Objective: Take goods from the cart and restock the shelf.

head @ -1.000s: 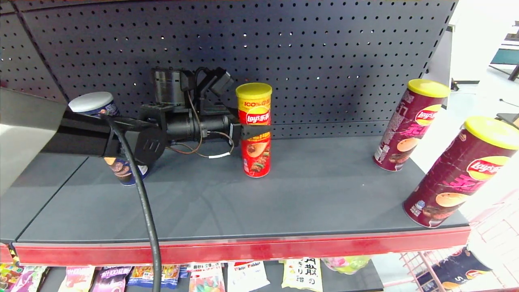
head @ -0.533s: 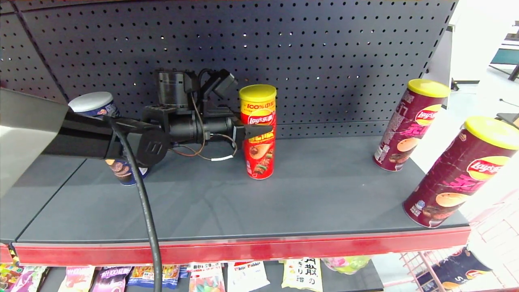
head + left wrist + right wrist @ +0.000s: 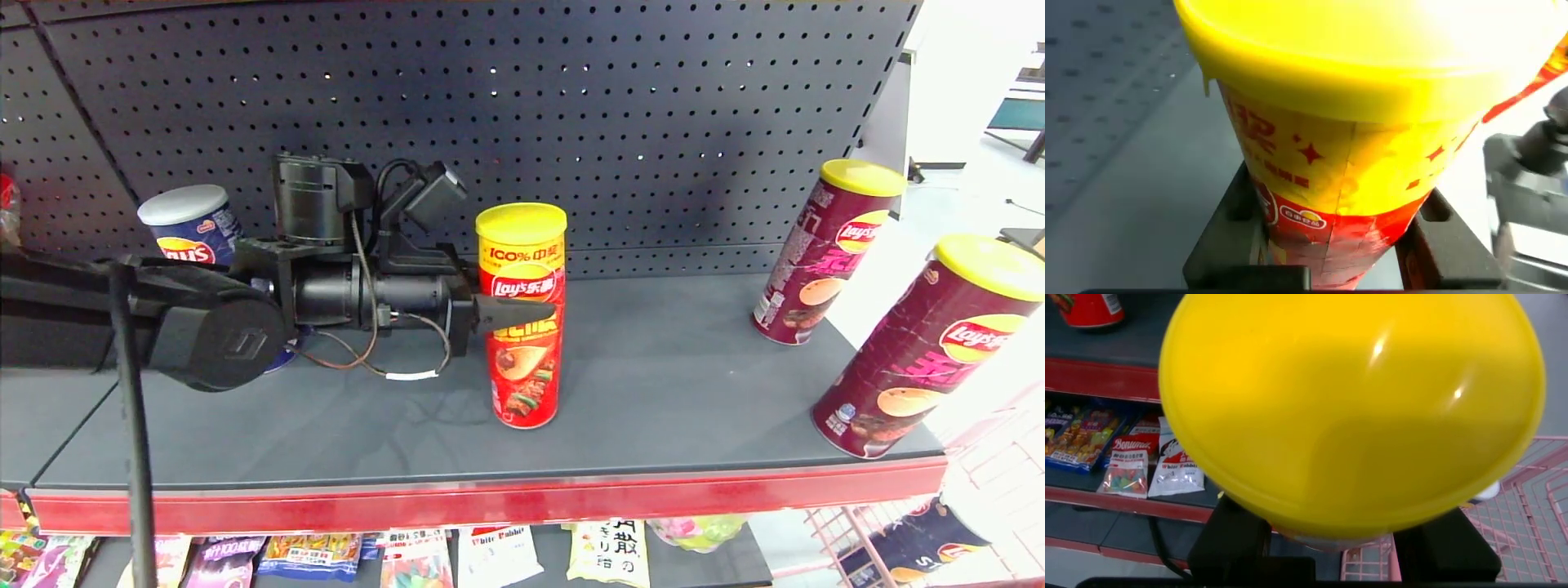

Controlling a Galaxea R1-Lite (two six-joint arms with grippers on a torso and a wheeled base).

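A red chip can with a yellow lid [image 3: 522,327] stands upright near the front of the grey shelf [image 3: 653,392], its base at the shelf surface. My left gripper [image 3: 531,304] reaches in from the left and is shut on the can's upper half. In the left wrist view the same red can [image 3: 1331,188] sits between the left gripper's [image 3: 1335,249] dark fingers [image 3: 1225,237]. In the right wrist view my right gripper [image 3: 1331,551] is shut on a can whose yellow lid [image 3: 1351,408] faces the camera.
A blue can with a white lid [image 3: 189,224] stands at the back left behind the arm. Two maroon cans [image 3: 824,253] [image 3: 931,351] are at the shelf's right end. The pegboard [image 3: 571,98] backs the shelf. Snack bags [image 3: 490,555] lie below, and a pink wire cart [image 3: 857,539] is lower right.
My left gripper has drawn the red can away from the pegboard toward the shelf's front and slightly right. The maroon cans have not moved.
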